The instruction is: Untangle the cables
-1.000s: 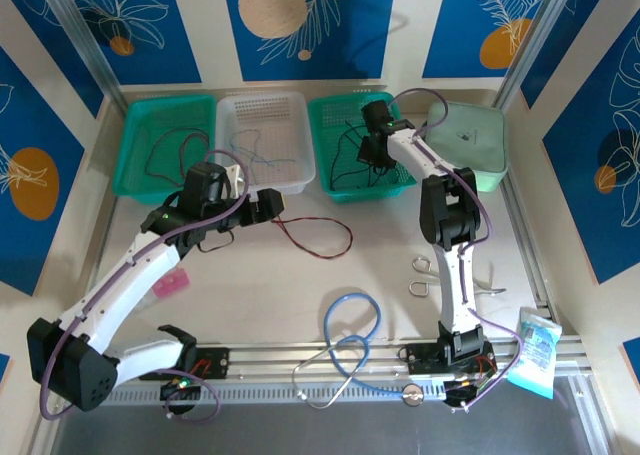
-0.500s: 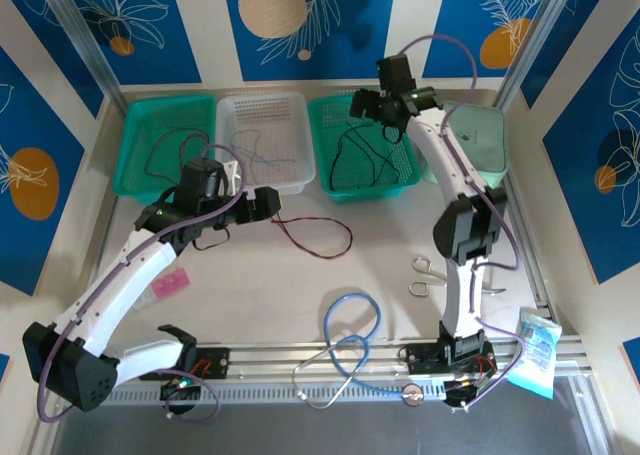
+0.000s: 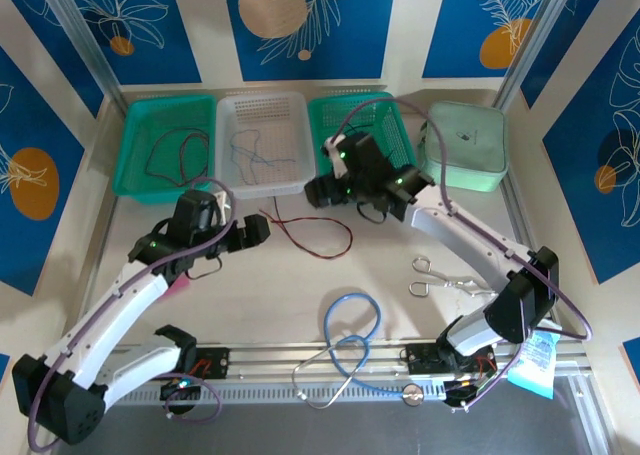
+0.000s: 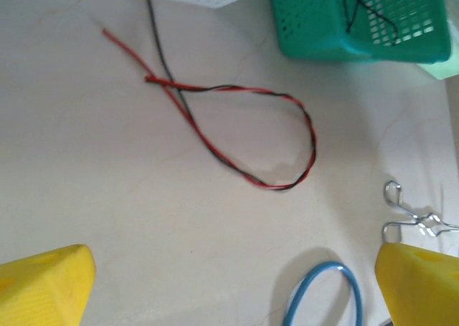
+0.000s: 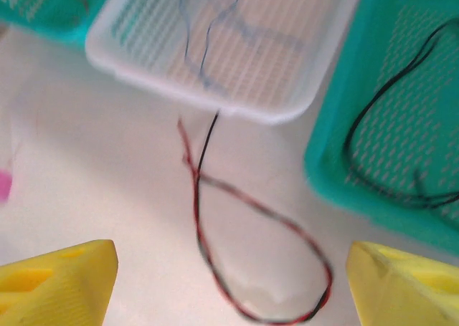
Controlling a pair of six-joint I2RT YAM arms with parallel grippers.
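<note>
Right pincer swings across, now wide open, empty, over thin red-and-black wire loop; pinch one strand beside crossing.

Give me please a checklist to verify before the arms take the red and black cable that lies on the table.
1. Left gripper open and empty: ok.
2. Right gripper open and empty: ok.
3. Red-and-black cable lies loose on the table, below both wrist cameras: ok.
4. Its two strands are apart: not ok, they are twisted around each other along the loop.
5. Its black end is free of the white basket: cannot tell, it runs right up to the rim.
6. Blue tube lies apart from the cable: ok.
</note>
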